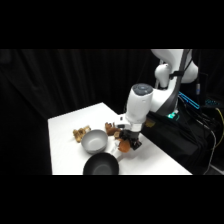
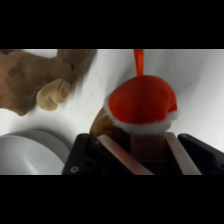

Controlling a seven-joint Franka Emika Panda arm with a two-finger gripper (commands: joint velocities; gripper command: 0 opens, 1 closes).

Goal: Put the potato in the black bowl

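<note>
The potato (image 1: 123, 145), an orange-brown lump, sits between the fingers of my gripper (image 1: 130, 142), just right of the grey bowl. In the wrist view the potato (image 2: 103, 125) shows its brown body under a red cap with a white fringe (image 2: 142, 102). My gripper (image 2: 134, 136) is shut on it, one finger on each side. The black bowl (image 1: 101, 164) stands at the bottom edge of the side view, below and left of the gripper, with nothing in it. It does not show in the wrist view.
A shiny grey bowl (image 1: 94, 140) (image 2: 25, 155) stands close to the left of the gripper. A brown plush animal lies behind it, and a small tan cluster (image 1: 80, 133) lies further left. The white table (image 1: 65, 150) runs on to the bottom of the side view.
</note>
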